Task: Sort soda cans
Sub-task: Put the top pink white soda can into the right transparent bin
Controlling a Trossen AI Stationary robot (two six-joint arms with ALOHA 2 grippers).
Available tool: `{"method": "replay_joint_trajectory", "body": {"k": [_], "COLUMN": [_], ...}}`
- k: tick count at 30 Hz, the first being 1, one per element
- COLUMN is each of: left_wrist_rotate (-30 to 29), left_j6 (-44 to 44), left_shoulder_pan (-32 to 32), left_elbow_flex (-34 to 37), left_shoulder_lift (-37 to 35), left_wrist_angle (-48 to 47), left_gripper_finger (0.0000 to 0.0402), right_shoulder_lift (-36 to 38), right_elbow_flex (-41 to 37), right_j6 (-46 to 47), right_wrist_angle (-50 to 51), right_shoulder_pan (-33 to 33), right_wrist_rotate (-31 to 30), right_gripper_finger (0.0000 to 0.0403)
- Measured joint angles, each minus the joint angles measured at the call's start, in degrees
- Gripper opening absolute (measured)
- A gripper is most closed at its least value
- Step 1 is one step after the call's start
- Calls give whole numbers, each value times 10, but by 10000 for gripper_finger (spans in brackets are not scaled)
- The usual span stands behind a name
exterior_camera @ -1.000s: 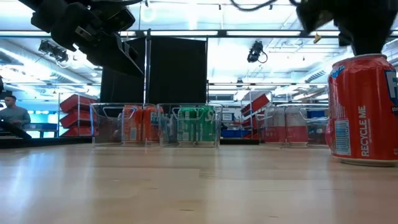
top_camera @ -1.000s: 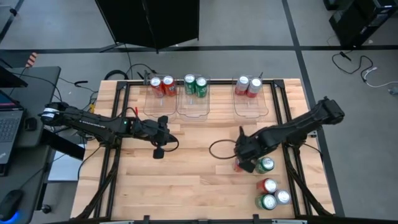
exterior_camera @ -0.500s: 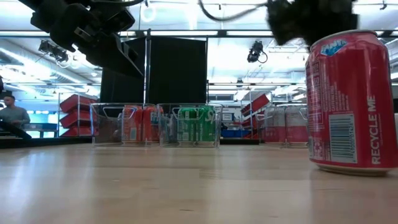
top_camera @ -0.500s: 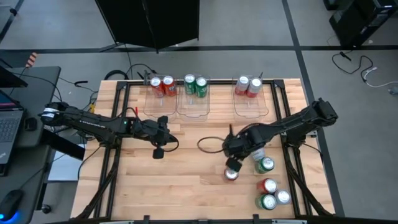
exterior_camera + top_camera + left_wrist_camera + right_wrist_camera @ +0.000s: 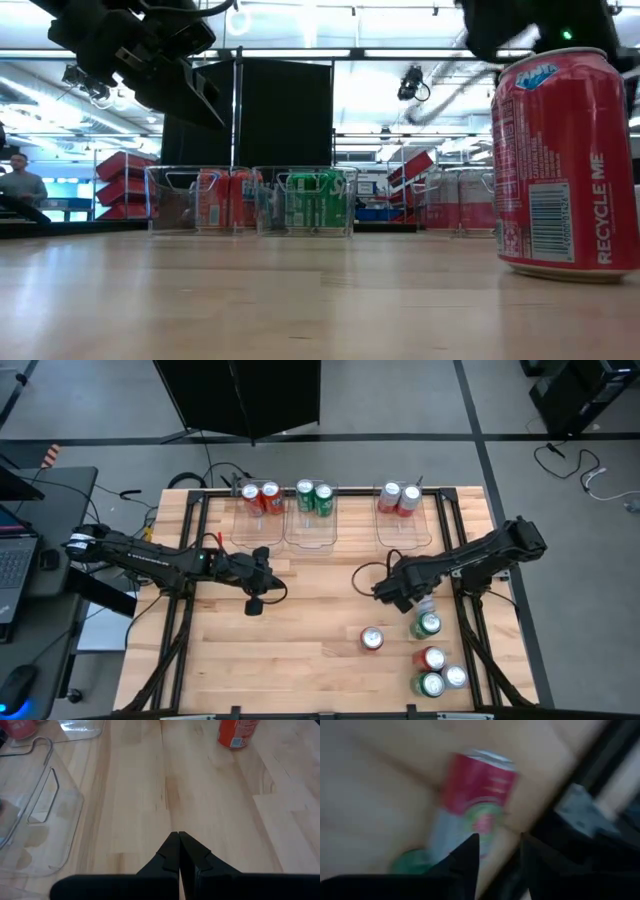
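Red can [image 5: 372,639] stands upright on the wooden table [image 5: 300,660], long axis vertical, silver top up; we see it alone at mid-table toward the front, apart from either gripper. In low view the same can [image 5: 563,165] fills the right side: smooth painted metal cylinder, white print running up the side, rim tapered at top. Just to its right, a green can [image 5: 427,625] upright w/ silver lid; nearer the front-right corner a tight cluster, red can [image 5: 431,658], green can [image 5: 431,684], silver-white can [image 5: 455,677], all upright, touching or nearly so. At the back edge, three clear plastic bins [image 5: 318,530]: left w/ two red cans [image 5: 260,496], middle w/ two green cans [image 5: 314,495], right w/ two pinkish-red cans [image 5: 399,496]. Bins thin-walled, glossy, rounded corners. Right gripper [image 5: 388,590] hangs above the table, behind and right of the lone red can, not on it; fingers [image 5: 465,857] stand a narrow gap apart, nothing between. Left gripper [image 5: 256,604] waits over left-centre boards, fingers [image 5: 170,852] pressed together, empty. Table: pale planks, visible grain, black frame rails.
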State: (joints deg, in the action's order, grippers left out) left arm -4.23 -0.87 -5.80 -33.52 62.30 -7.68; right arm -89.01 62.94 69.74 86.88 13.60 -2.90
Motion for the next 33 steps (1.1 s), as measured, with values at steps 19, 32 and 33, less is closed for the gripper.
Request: {"method": "replay_joint_trajectory", "body": {"k": [19,32,33], "left_wrist_rotate": [0,-220,-245], "left_j6": [-2,83,100], "left_shoulder_pan": [0,23,27], "left_elbow_flex": [0,29,32], "left_shoulder_lift": [0,9,9], "left_wrist_angle": [14,-67,-84], "left_gripper_finger": [0,0,0], "right_shoulder_lift": [11,10,10], "right_elbow_flex": [-64,27,27], "right_j6": [-180,-358,-362], "right_wrist_angle": [-311,-483,-490], "right_shoulder_pan": [-76,-100,-100], "right_wrist_rotate": [-38,-93,-95], "right_gripper_finger": [20,20,20]}}
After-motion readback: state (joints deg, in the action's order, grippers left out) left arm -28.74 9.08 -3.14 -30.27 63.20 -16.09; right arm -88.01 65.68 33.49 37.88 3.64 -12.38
